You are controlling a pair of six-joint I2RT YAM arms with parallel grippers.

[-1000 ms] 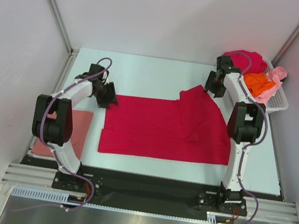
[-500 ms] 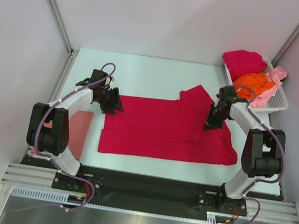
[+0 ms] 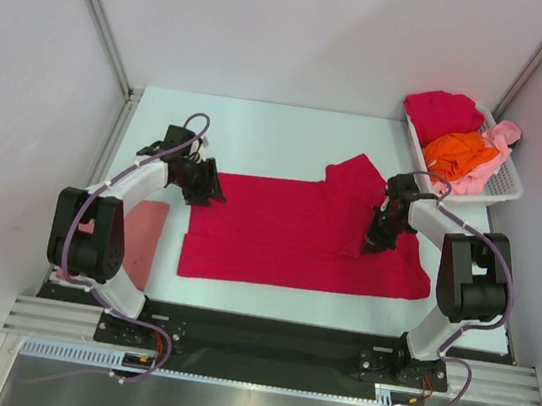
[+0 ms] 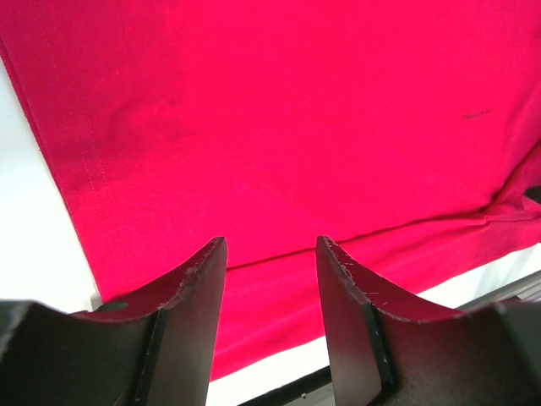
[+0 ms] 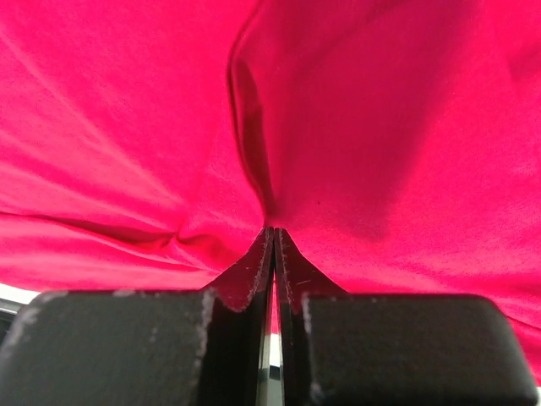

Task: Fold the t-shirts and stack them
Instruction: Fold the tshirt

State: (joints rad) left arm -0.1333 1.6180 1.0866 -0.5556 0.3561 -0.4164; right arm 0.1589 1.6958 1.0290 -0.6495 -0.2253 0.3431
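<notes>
Crimson t-shirt (image 3: 296, 237): spread mid-way across table (image 3: 281, 134), right part rumpled.
Right gripper (image 5: 273, 245): fingers pressed together, pinching a fold of its cloth.
Left gripper (image 4: 270, 279): fingers spread, over its left edge.
Salmon t-shirt (image 3: 146, 231): folded, far left.
Basket (image 3: 504, 183): far right.

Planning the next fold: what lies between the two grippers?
Only the spread crimson t-shirt lies between the left gripper and the right gripper; the top view shows it.

The crimson t-shirt (image 3: 286, 241) is seen as soft matt cloth; the bench (image 3: 270, 137) as smooth white; the basket (image 3: 509, 183) as slotted white plastic.
</notes>
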